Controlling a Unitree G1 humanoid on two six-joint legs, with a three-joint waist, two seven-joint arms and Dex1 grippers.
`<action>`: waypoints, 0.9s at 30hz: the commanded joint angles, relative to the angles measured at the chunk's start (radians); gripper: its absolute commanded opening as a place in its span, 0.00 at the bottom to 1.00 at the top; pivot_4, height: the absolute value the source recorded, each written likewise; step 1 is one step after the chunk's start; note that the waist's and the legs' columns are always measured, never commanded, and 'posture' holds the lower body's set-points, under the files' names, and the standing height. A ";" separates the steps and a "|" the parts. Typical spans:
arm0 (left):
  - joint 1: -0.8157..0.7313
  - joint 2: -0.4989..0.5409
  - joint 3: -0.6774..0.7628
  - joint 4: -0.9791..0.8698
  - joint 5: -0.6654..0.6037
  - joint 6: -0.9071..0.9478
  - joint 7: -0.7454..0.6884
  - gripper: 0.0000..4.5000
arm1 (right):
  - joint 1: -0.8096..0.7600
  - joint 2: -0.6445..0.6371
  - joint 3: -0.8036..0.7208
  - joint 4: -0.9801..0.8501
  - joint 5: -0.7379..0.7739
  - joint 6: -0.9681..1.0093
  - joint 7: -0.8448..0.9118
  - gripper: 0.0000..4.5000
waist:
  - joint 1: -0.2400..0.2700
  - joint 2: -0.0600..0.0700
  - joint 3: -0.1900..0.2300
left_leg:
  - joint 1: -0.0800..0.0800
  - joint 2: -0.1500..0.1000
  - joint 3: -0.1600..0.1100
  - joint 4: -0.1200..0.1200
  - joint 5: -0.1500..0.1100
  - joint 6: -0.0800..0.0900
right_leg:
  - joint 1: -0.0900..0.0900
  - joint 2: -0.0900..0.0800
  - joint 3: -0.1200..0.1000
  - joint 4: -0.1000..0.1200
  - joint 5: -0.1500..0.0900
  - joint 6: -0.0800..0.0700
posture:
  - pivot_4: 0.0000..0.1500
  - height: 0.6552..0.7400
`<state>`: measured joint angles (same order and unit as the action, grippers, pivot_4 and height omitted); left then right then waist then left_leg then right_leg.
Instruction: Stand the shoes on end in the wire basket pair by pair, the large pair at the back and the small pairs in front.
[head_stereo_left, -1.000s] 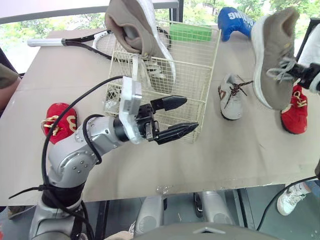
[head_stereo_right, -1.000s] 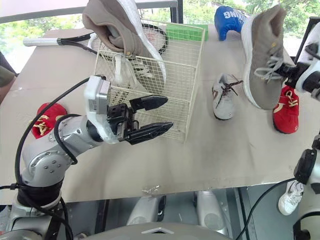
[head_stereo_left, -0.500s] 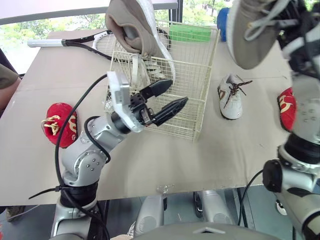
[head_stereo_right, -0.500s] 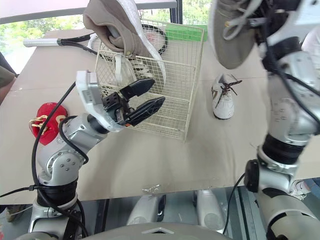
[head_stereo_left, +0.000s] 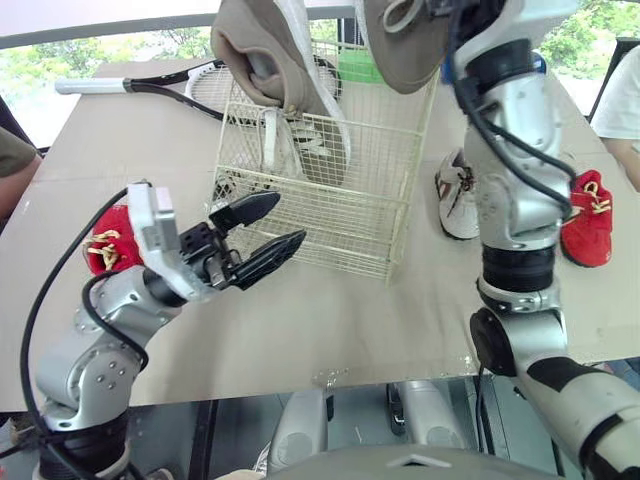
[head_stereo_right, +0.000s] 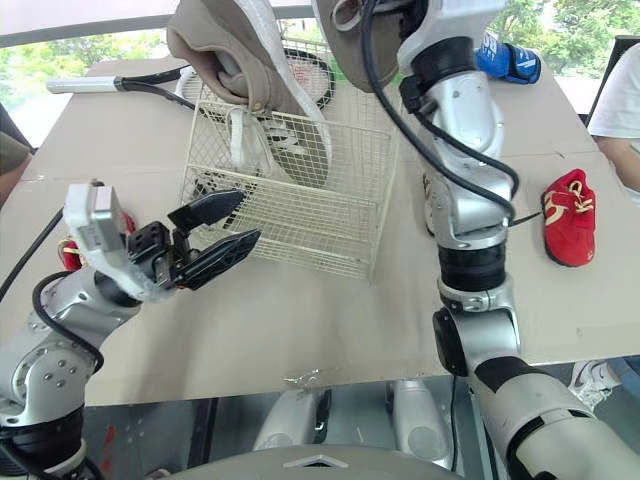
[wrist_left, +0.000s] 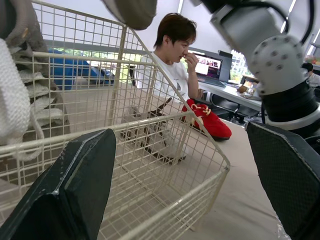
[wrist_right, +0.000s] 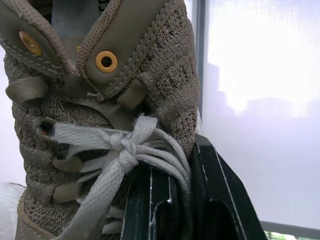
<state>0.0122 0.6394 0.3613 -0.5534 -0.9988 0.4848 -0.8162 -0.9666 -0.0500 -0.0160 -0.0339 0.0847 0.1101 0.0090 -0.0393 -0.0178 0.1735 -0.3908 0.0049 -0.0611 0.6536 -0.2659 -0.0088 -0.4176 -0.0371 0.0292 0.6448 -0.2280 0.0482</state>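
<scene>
Right end effector (wrist_right: 167, 192) clamps second large shoe (head_stereo_left: 400, 45) at its laces, held above the back of wire basket (head_stereo_left: 340, 200) so it can go in beside first large shoe (head_stereo_left: 265, 50) standing there. Left end effector (head_stereo_left: 285, 220) spread, empty, by basket front, probably to steady it.

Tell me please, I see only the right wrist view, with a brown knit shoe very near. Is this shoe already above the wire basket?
Observer: Yes. The right end effector holds the large brown shoe high, apparently over the right rear part of the wire basket.
Operator: Is the second large one inside?
Observer: The other large shoe stands on end at the basket's left rear, rising above the rim.
Operator: And the left arm?
Observer: The left end effector is open and holds nothing, close to the basket's front left corner.
</scene>
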 joint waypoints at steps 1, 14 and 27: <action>0.036 0.011 0.056 -0.050 -0.029 -0.021 -0.022 1.00 | -0.028 0.024 0.025 0.070 -0.045 -0.171 -0.005 0.01 | -0.002 0.000 0.000 | 0.000 0.000 0.000 0.000 0.000 0.000 | 0.000 0.000 0.000 0.000 0.000 0.000 | 1.00 1.00; 0.038 0.015 0.116 0.023 0.024 -0.077 -0.042 1.00 | 0.254 0.110 0.098 0.221 -0.043 -0.361 0.079 0.43 | 0.002 -0.007 -0.004 | 0.010 0.000 0.000 -0.001 -0.002 0.004 | 0.009 0.000 0.001 0.001 0.000 0.000 | 1.00 1.00; -0.065 -0.012 0.035 0.067 0.059 -0.068 -0.021 1.00 | 0.466 -0.054 0.087 -0.174 0.093 0.019 0.252 0.82 | 0.002 -0.013 -0.010 | 0.012 0.000 -0.001 0.000 -0.002 0.003 | 0.010 0.001 0.001 0.002 0.000 -0.001 | 1.00 1.00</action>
<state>-0.0374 0.6299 0.3969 -0.4782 -0.9388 0.4278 -0.8427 -0.5097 -0.0858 0.0971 -0.1462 0.1335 0.0461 0.2352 -0.0376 -0.0307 0.1632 -0.3790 0.0052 -0.0619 0.6530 -0.2679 -0.0053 -0.4075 -0.0363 0.0302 0.6471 -0.2282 0.0474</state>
